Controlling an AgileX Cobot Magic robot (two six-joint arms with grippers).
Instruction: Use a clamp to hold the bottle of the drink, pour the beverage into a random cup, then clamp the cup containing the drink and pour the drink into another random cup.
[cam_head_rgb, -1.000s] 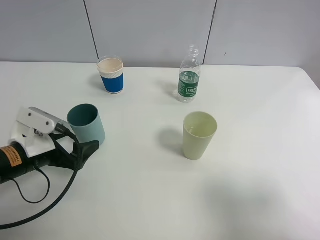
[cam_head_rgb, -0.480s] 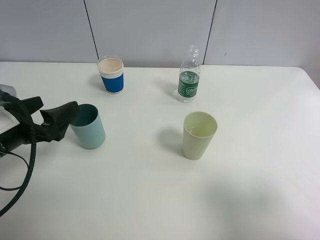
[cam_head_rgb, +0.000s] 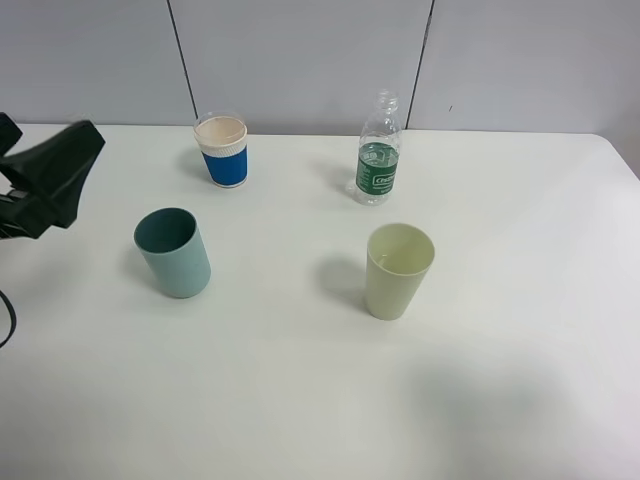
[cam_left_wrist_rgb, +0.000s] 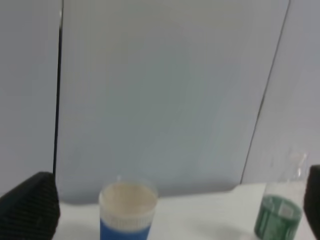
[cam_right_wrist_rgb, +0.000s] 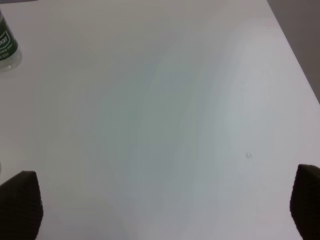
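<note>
From the high exterior view, a white matte worktop (cam_head_rgb: 300, 400) carries four vessels, all upright and well apart. A clear plastic bottle with a green label (cam_head_rgb: 379, 150) stands toward the back, uncapped as far as can be told, with very little liquid visible. A blue paper cup with a white rim band (cam_head_rgb: 222, 150) stands at the back left, a smooth teal plastic tumbler (cam_head_rgb: 174, 252) sits nearer on the left, and a pale green tapered plastic cup (cam_head_rgb: 399, 270) sits right of centre. The left tool (cam_head_rgb: 50, 175) hangs at the far left edge, raised above the worktop and touching nothing; its dark fingers look spread. Judging by this layout, the pouring may already be finished, but whether any cup holds drink cannot be read, so the stage is uncertain.

In the left wrist view, two dark textured fingertips (cam_left_wrist_rgb: 30, 207) show at opposite edges, clearly parted with nothing between them. The blue paper cup (cam_left_wrist_rgb: 126, 210) and the bottle (cam_left_wrist_rgb: 277, 215) appear blurred against a plain grey panelled wall (cam_left_wrist_rgb: 160, 90).

In the right wrist view, the right tool (cam_right_wrist_rgb: 160, 207) shows its two dark ribbed fingertips (cam_right_wrist_rgb: 20, 205) at opposite corners, wide apart and empty, over bare worktop (cam_right_wrist_rgb: 165, 100). Only the bottle's (cam_right_wrist_rgb: 6, 45) lower part shows at one corner.
</note>
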